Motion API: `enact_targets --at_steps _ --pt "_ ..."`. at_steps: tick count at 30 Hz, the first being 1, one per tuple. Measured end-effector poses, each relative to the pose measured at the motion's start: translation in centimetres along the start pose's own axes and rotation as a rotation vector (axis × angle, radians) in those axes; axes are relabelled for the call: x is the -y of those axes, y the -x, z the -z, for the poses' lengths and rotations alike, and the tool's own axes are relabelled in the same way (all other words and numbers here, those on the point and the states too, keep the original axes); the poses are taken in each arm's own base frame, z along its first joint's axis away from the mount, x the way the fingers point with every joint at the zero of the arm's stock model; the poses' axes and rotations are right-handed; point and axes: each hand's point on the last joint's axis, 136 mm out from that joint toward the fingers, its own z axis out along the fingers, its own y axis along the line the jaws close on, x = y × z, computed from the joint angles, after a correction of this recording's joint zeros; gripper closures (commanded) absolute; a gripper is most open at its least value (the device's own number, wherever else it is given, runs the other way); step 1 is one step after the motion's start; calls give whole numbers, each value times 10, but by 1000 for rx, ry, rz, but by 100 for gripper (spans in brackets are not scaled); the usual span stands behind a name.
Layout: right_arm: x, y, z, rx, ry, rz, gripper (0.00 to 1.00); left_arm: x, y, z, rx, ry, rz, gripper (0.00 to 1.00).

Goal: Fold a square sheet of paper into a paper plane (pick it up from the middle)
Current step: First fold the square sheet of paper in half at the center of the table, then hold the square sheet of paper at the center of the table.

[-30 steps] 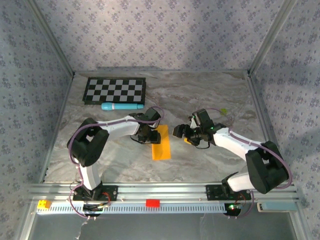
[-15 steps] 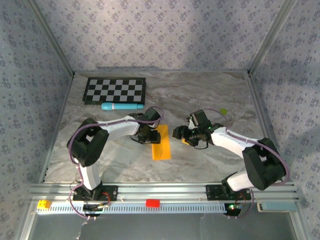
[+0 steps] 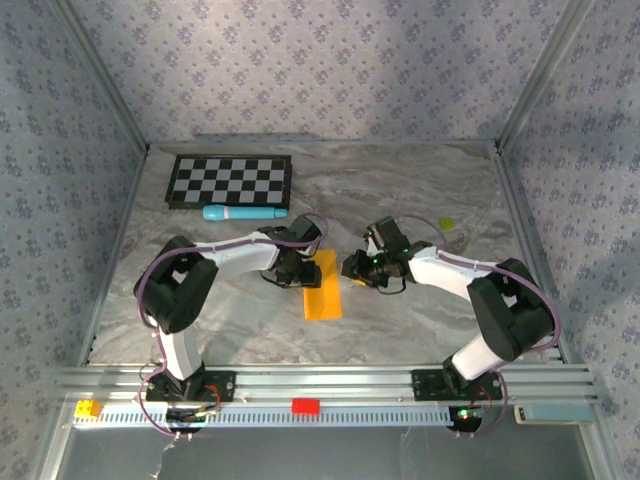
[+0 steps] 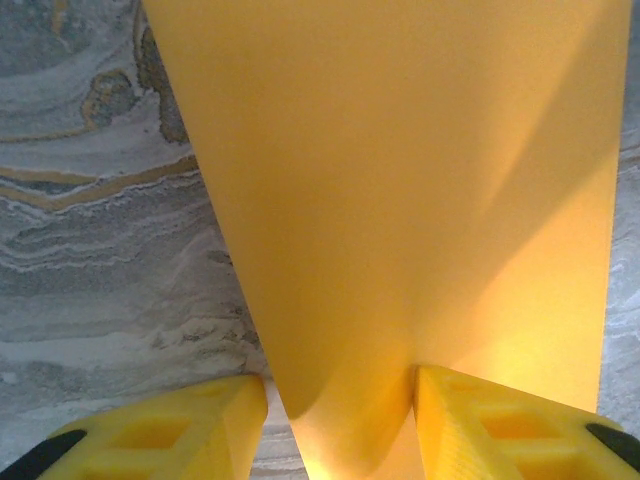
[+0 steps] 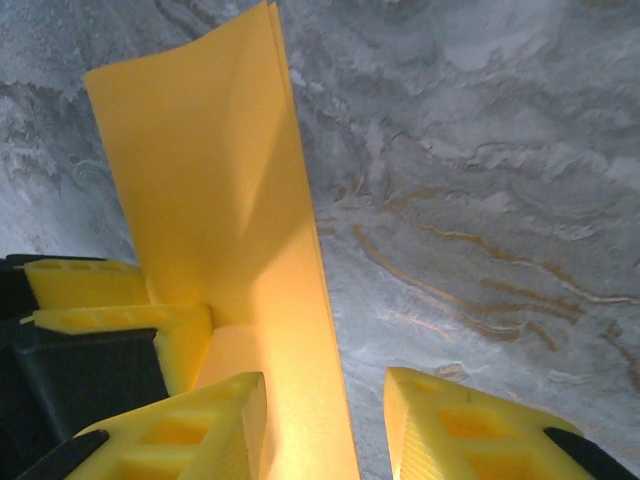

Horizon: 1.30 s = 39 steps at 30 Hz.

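Note:
The square sheet of paper lies mid-table as a narrow folded orange strip. My left gripper sits at the strip's upper left. In the left wrist view its yellow fingers stand apart with the paper's narrow end between them, and a wide stretch of table shows beside the left finger. My right gripper reaches in from the right. In the right wrist view it is open: one finger is over the paper, the other over bare table. The folded paper lies beside the left gripper's fingers.
A black-and-white checkerboard lies at the back left with a light-blue cylinder just in front of it. A tiny yellow-green bit sits right of centre. Patterned walls enclose the marble table on three sides.
My right gripper has moved left up to the paper's right edge and its jaws have narrowed. The left arm and the paper have stayed put.

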Motion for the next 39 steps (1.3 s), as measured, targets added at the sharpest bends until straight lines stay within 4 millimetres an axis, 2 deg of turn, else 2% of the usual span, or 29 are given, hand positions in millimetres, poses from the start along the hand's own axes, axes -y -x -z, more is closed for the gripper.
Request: enact_targets --at_steps 14,18,27,29,34,39 --pt "6 1 1 11 -27 -12 63 0 0 -1 -9 15 -17 53" --pt "3 1 0 7 -7 -7 69 0 0 -1 -8 17 -16 53" --pt "-5 -3 -2 -3 16 10 70 0 0 -1 -7 17 -11 53" --pt "-5 -4 -4 -8 18 12 74 0 0 -1 -7 17 -11 53" --pt "-8 -10 -14 -44 28 21 93 0 0 -1 -8 17 -11 53" --pt "-15 -10 -27 -81 38 37 98 0 0 -1 -8 17 -11 53"
